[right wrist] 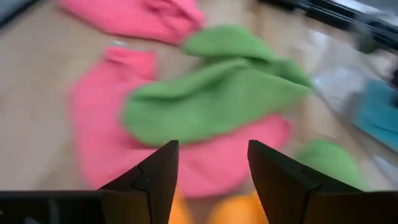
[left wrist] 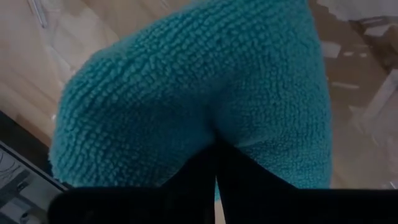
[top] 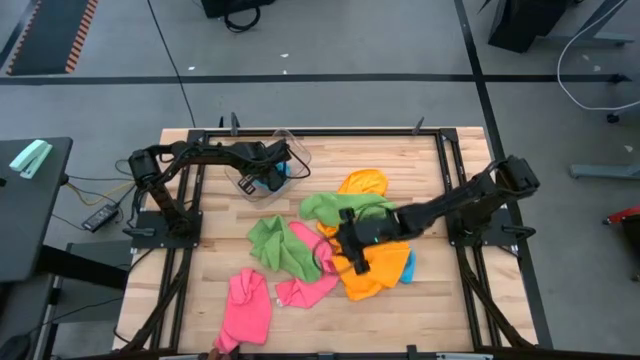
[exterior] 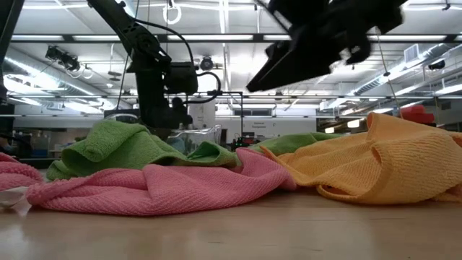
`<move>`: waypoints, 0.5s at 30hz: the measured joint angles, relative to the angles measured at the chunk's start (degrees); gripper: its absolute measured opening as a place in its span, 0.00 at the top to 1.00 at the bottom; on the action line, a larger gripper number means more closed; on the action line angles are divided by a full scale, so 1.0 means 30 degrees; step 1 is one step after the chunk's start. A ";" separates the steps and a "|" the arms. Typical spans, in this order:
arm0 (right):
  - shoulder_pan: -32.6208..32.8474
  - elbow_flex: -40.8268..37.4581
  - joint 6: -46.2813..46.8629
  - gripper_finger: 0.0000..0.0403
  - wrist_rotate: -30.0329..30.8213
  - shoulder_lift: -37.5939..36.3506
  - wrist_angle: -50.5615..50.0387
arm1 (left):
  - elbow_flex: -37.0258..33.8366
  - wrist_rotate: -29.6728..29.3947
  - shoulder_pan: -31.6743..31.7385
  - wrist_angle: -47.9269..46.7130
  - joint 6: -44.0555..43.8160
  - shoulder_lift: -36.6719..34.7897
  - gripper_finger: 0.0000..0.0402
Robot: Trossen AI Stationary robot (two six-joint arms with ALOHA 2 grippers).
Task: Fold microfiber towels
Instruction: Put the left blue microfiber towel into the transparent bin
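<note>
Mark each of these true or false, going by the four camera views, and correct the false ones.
1. The left gripper is shut on a blue towel. True.
2. The right gripper has its fingers apart with nothing between them. True.
3. The right gripper is over the clear plastic tub. False: it hangs over the heap of towels in the middle of the table; the left gripper is at the tub.
4. Every towel lies folded in a neat stack. False: the pink towel, green towel and orange towel lie crumpled and overlapping.
5. One pink towel lies apart near the front edge. True.
</note>
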 joint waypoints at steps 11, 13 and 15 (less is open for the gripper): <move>-0.7423 0.0000 -0.2541 0.50 -0.3311 0.0000 0.1735 | 0.0000 0.0674 -0.0352 0.0001 -0.0303 -0.0022 0.94; -0.8507 0.0000 -0.3016 0.50 -0.4183 0.0000 0.2296 | 0.0000 0.0845 -0.0509 0.0009 0.0018 -0.0022 0.94; -0.9587 0.0000 -0.3387 0.50 -0.4564 0.0000 0.2822 | 0.0000 0.0860 -0.0662 0.0015 0.0205 -0.0022 0.95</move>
